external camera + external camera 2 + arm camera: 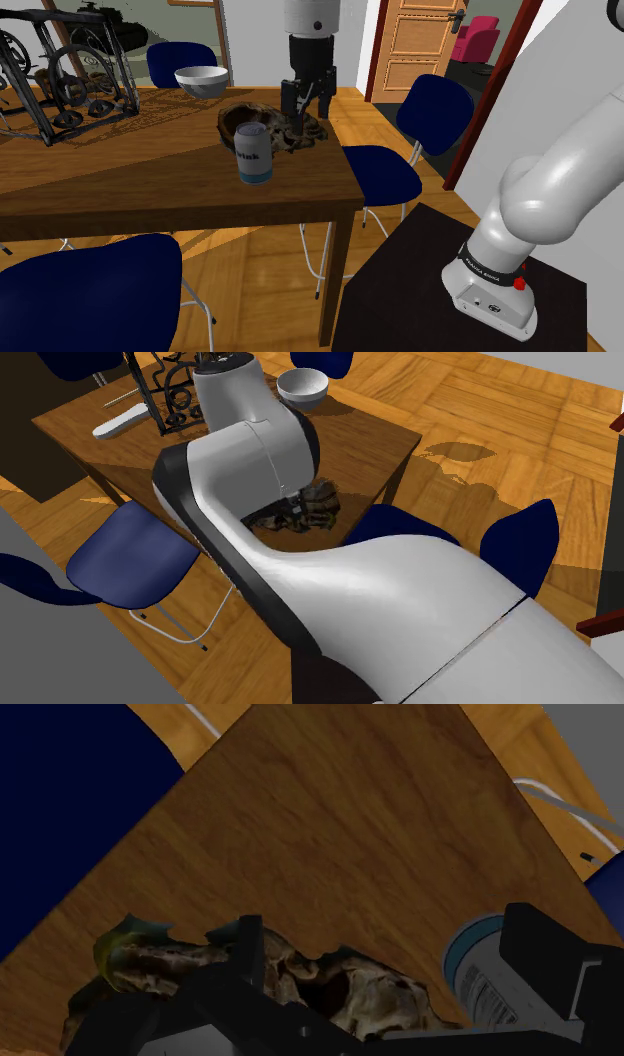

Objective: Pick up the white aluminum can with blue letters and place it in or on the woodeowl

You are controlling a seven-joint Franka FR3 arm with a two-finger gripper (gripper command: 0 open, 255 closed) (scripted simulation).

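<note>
Table (pixel 150 190) room comes first in the shoulder view: the can (pixel 254 153), white with blue letters and a blue base, stands upright not far from the near edge, just in front of the wooden bowl (pixel 240 110), whose front rim it partly covers. Bare wood lies open to that view's left of the can; a white bowl (pixel 202 80) and a black metal rack (pixel 60 80) sit farther back. A blue chair (pixel 385 175) stands close to the table's right-hand edge. The gripper (pixel 307 105) hangs straight down over the wooden bowl's right part, fingers pointing at it and standing apart with nothing between them. The arm's upper links are cut off at the top edge, and its base sits on the black stand (pixel 420 290). In the second exterior view the arm (pixel 400 602) hides the table's near side, and a piece of the wooden bowl (pixel 320 502) peeks out past it, near the table's edge; the white bowl (pixel 303 385) and the rack (pixel 170 392) stand beyond. In the wrist view the gripper (pixel 395 929) is spread wide: one finger (pixel 250 949) overlaps the wooden bowl (pixel 370 994), and the can (pixel 478 969) stands beside the other finger, partly hidden behind it and unheld; whether they touch is unclear. Bare table (pixel 340 834) stretches ahead to a corner.
</note>
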